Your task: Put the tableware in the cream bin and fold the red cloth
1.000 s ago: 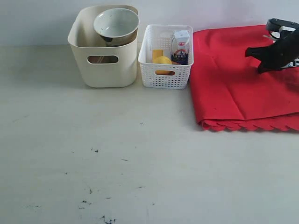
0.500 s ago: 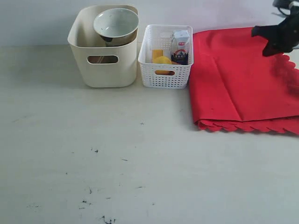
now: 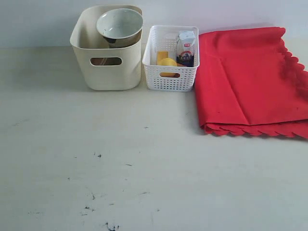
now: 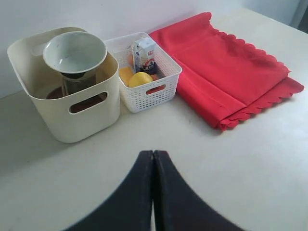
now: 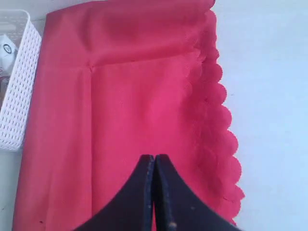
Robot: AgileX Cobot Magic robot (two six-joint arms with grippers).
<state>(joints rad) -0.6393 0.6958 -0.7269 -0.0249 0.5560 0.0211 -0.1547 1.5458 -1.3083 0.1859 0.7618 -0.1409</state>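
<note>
The pale table point(image 3: 144, 168) is bare over its near half apart from some dark specks. The red cloth point(image 3: 250, 77) lies flat at the far right of it, folded into layers, with scalloped edges stacked along its near side and another scalloped edge down its right side. Its left edge runs just beside the white perforated basket point(image 3: 171, 72). To the left of that basket, close by it, stands the cream bin point(image 3: 108, 62) – upright, with an oval handle cut-out facing the exterior camera. A white bowl point(image 3: 119, 26) rests tilted in the top of the bin, poking above the rim; the left wrist view shows it sitting on a steel cup point(image 4: 77, 83) inside. The basket holds a small milk carton point(image 3: 186, 48) standing upright and a lemon point(image 3: 167, 62) in front of it.

The left gripper point(image 4: 153, 159) hangs over bare table in front of the bin, its jaws pressed together on nothing. The right gripper point(image 5: 155, 161) hangs above the cloth – jaws likewise closed and empty.
</note>
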